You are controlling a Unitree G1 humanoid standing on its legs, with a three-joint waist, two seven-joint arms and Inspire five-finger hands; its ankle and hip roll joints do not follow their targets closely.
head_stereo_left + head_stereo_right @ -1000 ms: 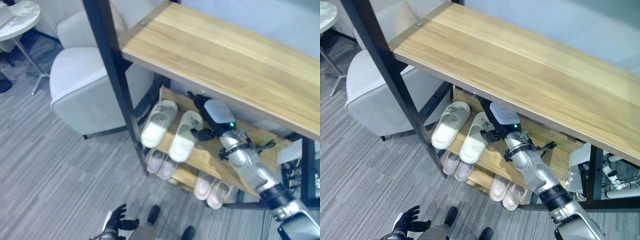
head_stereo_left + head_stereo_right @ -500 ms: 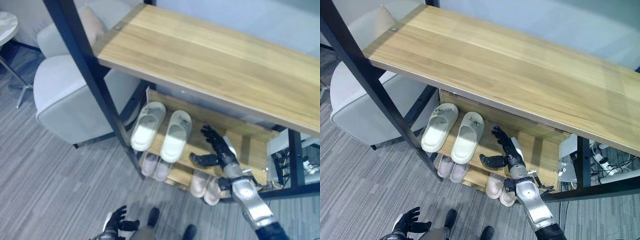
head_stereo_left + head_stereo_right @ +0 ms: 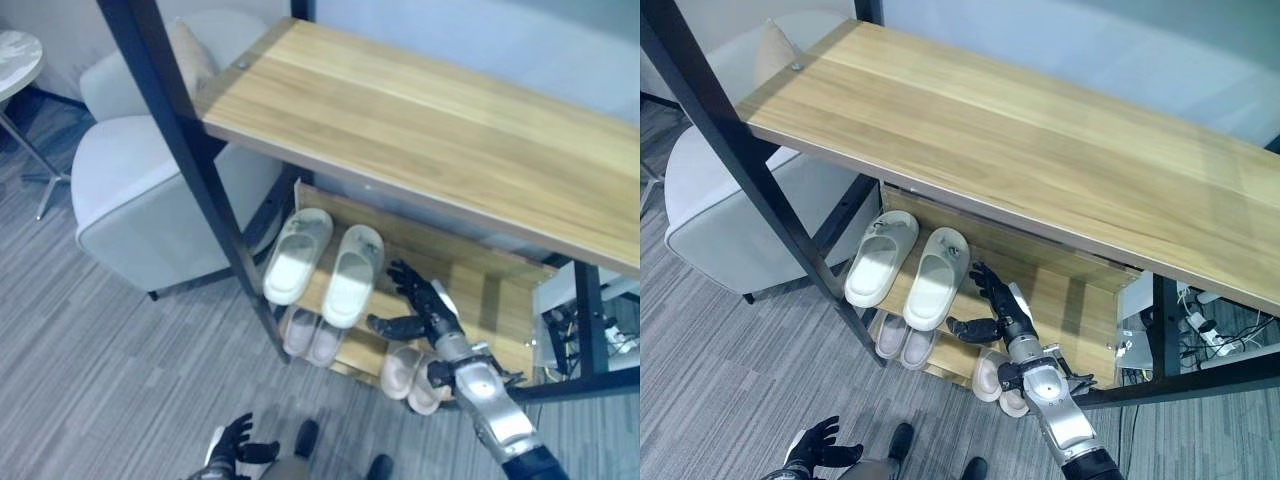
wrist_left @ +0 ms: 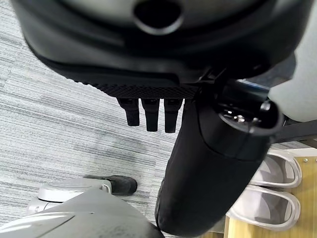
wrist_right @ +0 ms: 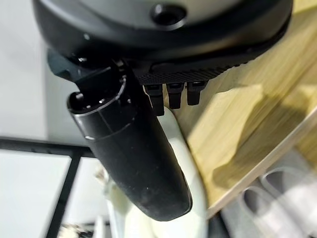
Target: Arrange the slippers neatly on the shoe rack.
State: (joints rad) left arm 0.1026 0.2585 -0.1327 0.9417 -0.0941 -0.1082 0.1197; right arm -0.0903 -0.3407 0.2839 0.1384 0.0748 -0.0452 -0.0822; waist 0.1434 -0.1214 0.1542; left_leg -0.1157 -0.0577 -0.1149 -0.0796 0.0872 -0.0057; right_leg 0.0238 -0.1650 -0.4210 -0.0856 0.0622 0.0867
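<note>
Standing on grey carpet [image 3: 90,350] beside a pale armchair [image 3: 150,190], the wooden shoe rack [image 3: 1020,130] held two cream slippers [image 3: 910,265] on its middle shelf. The right hand [image 3: 1002,312] hovered just beside them, fingers spread and empty; the left hand [image 3: 820,442] hung low, fingers relaxed.

Grey armchair [image 3: 150,190] with cushion [image 3: 192,55], left of frame; round marble side table [image 3: 18,55]; grey striped carpet [image 3: 90,380]

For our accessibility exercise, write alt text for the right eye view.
The robot's open right hand hovers beside a pale slipper pair on the shoe rack's middle shelf. Two more pairs sit on the shelf below, and a grey armchair stands left of the rack.
</note>
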